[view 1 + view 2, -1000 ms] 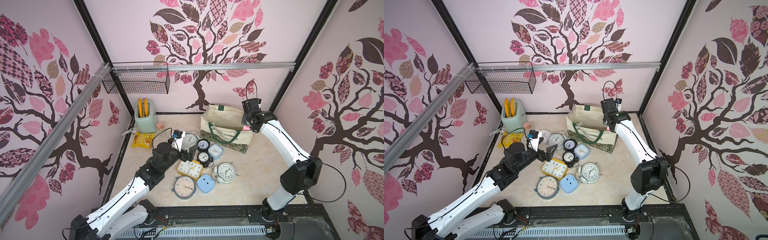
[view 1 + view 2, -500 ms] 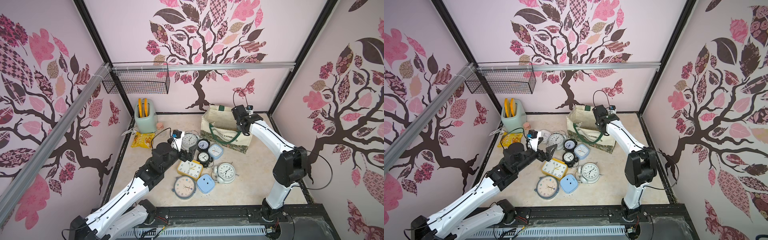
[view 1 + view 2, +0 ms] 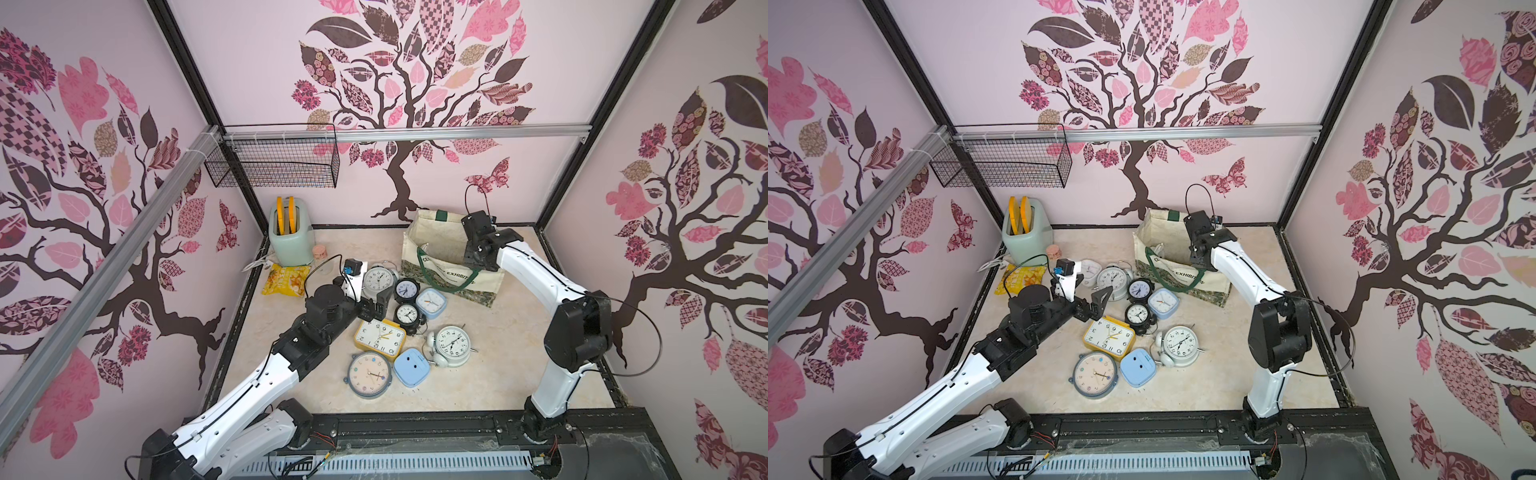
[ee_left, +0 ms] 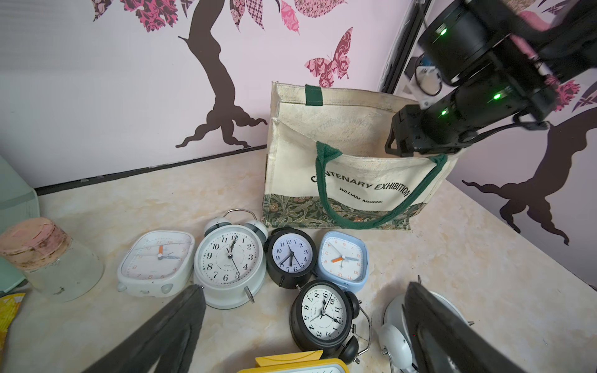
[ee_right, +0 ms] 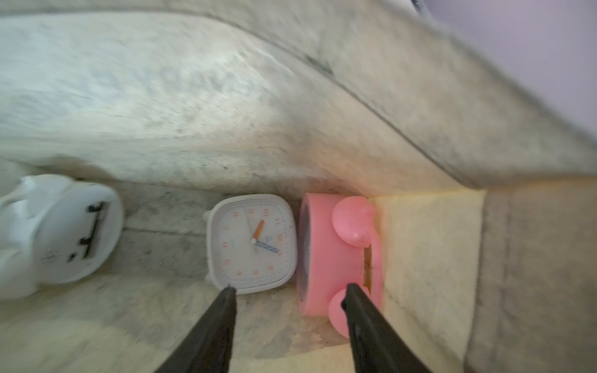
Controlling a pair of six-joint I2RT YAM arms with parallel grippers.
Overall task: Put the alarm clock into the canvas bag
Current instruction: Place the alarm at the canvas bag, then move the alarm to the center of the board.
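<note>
Now 3 clocks (image 5: 252, 240) in bag (image 4: 290, 168), 9 outside — L tool (image 4: 303, 285), R tool (image 5: 289, 286) apart.

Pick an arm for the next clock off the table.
Left. The left gripper hangs open high over the table at the near-left side of the clocks; the right gripper is inside the cream canvas bag, jaws apart beside a pink clock.

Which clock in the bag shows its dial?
The white square clock with the orange hand; the pink clock is edge-on, and the rounded white clock shows no dial.

White arms (image 3: 257, 378), black claws (image 4: 303, 285) (image 5: 287, 292) (green lights (image 4: 497, 96))
</note>
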